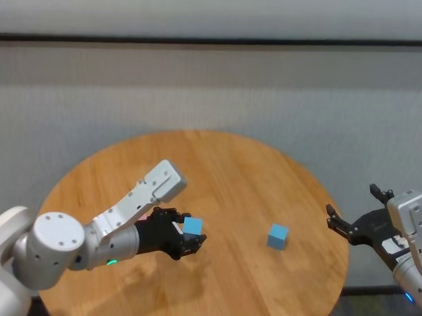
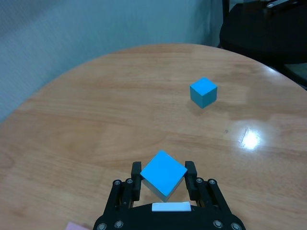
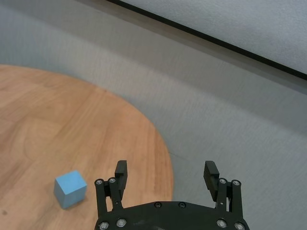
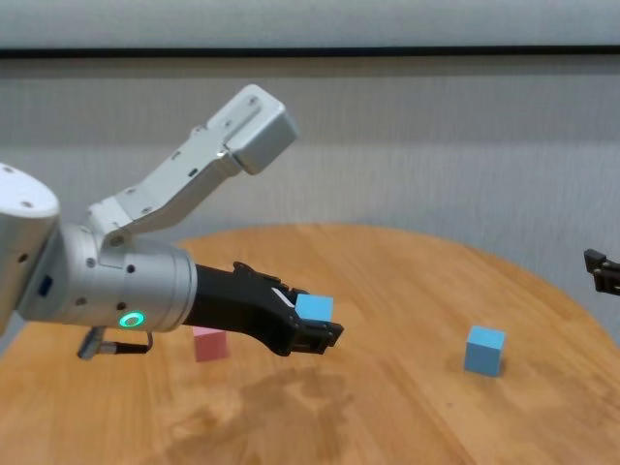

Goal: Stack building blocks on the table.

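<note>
1. A light blue cube (image 2: 163, 173) sits clamped between the two black fingers (image 2: 136, 172) of the left pincer (image 1: 186, 238), turned so one corner points away from the wrist camera; in the chest view it hangs clear above the surface (image 4: 387, 387), not touching the wood.
2. A second light blue cube (image 1: 277, 236) rests flat on the round wood-plank surface, well apart from the held one, toward the robot's right (the right wrist view catches it too, near the curved rim).
3. A pink cube (image 4: 208, 343) stands on the surface beneath the left forearm, partly hidden by it in the chest view; in the head view only a sliver of pink shows beside the wrist.
4. The left arm (image 4: 107, 286) reaches in from the robot's left over the near half of the surface, a green ring light glowing on its grey housing.
5. The right pincer (image 3: 166, 173) hovers off the surface's right edge, over the grey floor (image 3: 230, 120), its fingers spread wide with nothing between them.
</note>
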